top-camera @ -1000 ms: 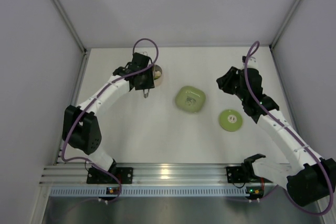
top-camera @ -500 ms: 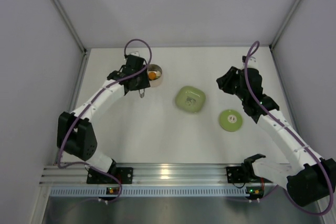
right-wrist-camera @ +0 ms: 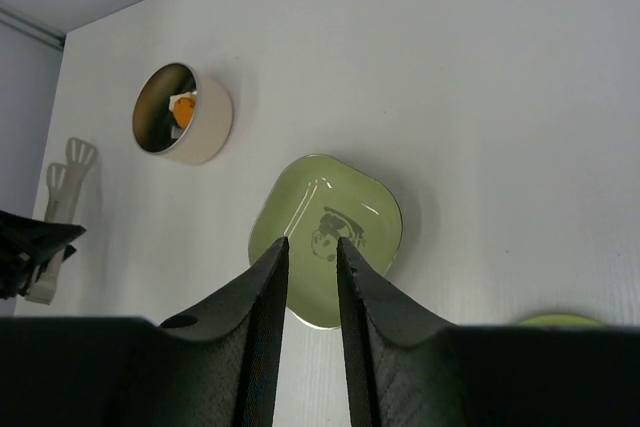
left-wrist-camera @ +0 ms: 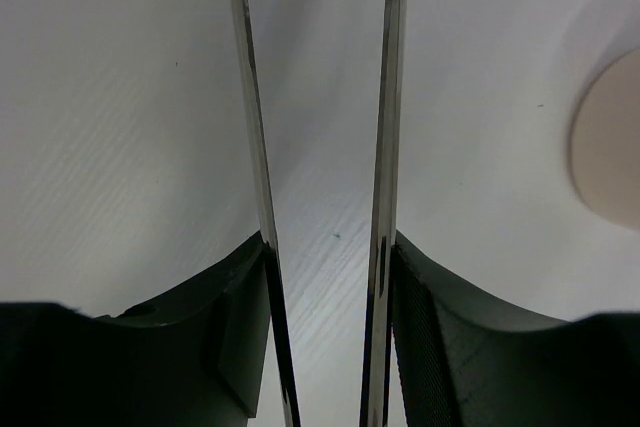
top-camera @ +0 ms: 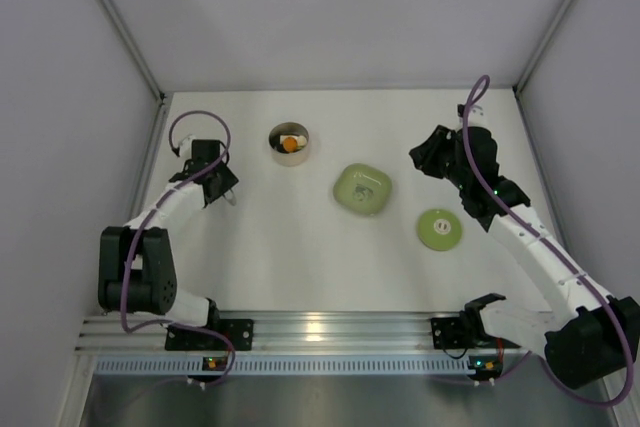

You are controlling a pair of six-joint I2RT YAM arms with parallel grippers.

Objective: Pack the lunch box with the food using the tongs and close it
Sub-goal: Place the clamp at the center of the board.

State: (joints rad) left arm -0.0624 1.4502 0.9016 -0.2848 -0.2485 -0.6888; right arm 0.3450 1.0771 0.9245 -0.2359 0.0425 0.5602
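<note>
The lunch box (top-camera: 290, 143) stands open at the back of the table, cream outside, with orange and cream-white food (top-camera: 291, 144) inside it. Its light-green lid (top-camera: 439, 229) lies flat at the right. My left gripper (top-camera: 214, 184) is to the left of the box and apart from it, shut on the tongs (left-wrist-camera: 386, 97). The two silver arms run forward between its fingers over bare table. The right wrist view shows the tongs' flat tips (right-wrist-camera: 68, 172) left of the lunch box (right-wrist-camera: 183, 113). My right gripper (right-wrist-camera: 312, 242) hangs mostly shut and holds nothing, above the green dish.
A green rounded-square dish (top-camera: 362, 189) with a panda print sits mid-table, bare of food. White walls close in the table on the left, back and right. The arm bases and a metal rail (top-camera: 320, 332) run along the near edge.
My left arm has swung left and down from over the lunch box, carrying the tongs, and the food inside the box now shows. The right arm has hardly moved.
</note>
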